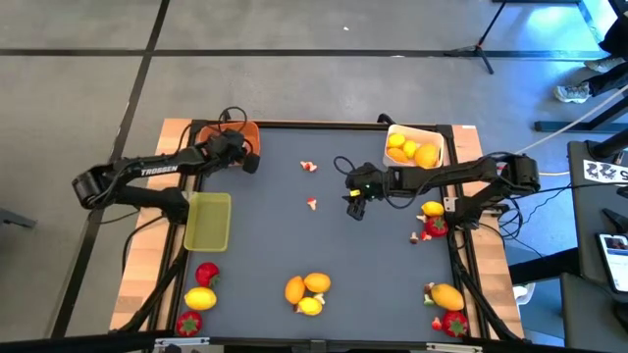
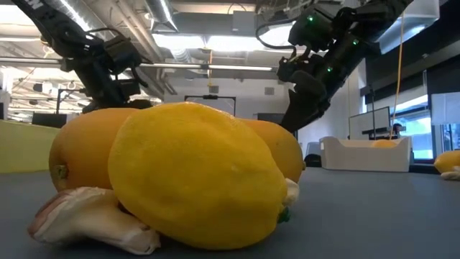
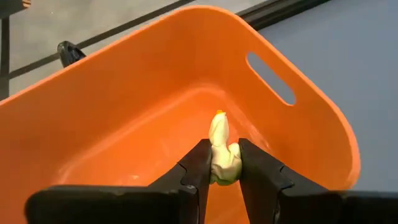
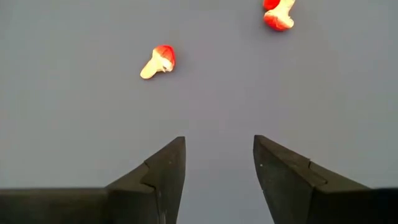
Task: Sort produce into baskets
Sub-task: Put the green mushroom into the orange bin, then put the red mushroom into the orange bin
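Blocking most of the low view, yellow fruit (image 2: 198, 176) is seen; left gripper (image 3: 221, 168) jaws clamp a pale bit (image 3: 221, 152) over the orange basket (image 3: 298, 124); right gripper (image 4: 217, 171) jaws are parted above the bench (image 4: 74, 124).

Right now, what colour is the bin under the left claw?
Orange, clearest in the left wrist view, under the left claw.

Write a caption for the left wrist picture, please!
Left gripper holds a small pale piece over the orange basket.
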Robot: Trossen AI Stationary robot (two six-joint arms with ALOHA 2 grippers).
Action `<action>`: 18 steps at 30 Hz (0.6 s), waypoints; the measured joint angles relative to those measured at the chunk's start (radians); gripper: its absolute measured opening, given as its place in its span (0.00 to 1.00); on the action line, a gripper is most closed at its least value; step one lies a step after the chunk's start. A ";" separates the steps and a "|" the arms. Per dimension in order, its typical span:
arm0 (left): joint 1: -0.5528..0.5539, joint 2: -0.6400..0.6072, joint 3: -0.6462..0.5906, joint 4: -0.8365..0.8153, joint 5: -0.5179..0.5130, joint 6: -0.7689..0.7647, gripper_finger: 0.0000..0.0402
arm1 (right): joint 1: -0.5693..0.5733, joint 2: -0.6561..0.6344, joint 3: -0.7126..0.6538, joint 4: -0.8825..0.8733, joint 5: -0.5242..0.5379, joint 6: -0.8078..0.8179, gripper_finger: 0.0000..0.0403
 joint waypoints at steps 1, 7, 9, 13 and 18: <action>0.004 0.000 0.000 0.000 0.000 -0.004 0.20 | 0.000 0.000 0.000 0.001 0.000 -0.006 0.47; 0.015 0.000 0.005 -0.010 0.048 0.004 0.36 | 0.000 0.000 0.000 0.007 0.000 -0.027 0.47; 0.015 -0.006 0.023 -0.035 0.080 0.005 0.42 | 0.000 0.000 0.000 0.009 0.000 -0.038 0.47; 0.003 -0.032 0.061 -0.064 0.134 0.008 0.47 | 0.000 0.000 0.000 0.035 0.000 -0.049 0.47; -0.037 -0.070 0.103 -0.105 0.206 0.021 0.48 | 0.000 0.000 0.000 0.058 0.000 -0.071 0.47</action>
